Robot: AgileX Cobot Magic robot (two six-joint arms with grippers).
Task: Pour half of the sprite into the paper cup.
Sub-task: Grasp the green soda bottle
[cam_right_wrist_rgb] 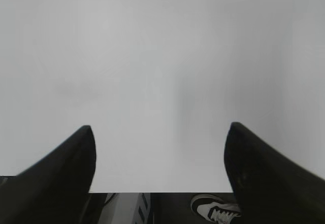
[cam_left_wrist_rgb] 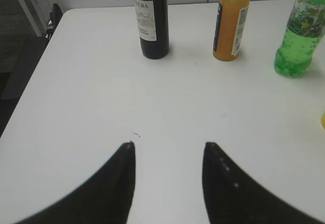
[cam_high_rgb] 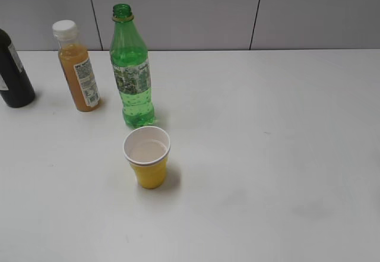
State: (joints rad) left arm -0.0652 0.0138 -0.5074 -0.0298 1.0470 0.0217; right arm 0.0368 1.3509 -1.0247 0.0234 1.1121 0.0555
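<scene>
The sprite [cam_high_rgb: 132,72] is a tall green bottle without a cap, upright on the white table at the back left; its lower half [cam_left_wrist_rgb: 297,41] also shows at the top right of the left wrist view. Just in front of it stands the paper cup [cam_high_rgb: 147,157], yellow with a white inside, upright. My left gripper [cam_left_wrist_rgb: 169,145] hangs open over bare table, well short and left of the sprite, nothing between its fingers. My right gripper [cam_right_wrist_rgb: 160,128] is wide open above the table's near edge, holding nothing. Neither arm appears in the exterior view.
An orange-juice bottle [cam_high_rgb: 78,67] with a white cap stands left of the sprite, and a dark bottle [cam_high_rgb: 13,72] stands at the far left edge. The table's near edge [cam_right_wrist_rgb: 162,191] lies under my right gripper, with floor and a shoe [cam_right_wrist_rgb: 216,211] below.
</scene>
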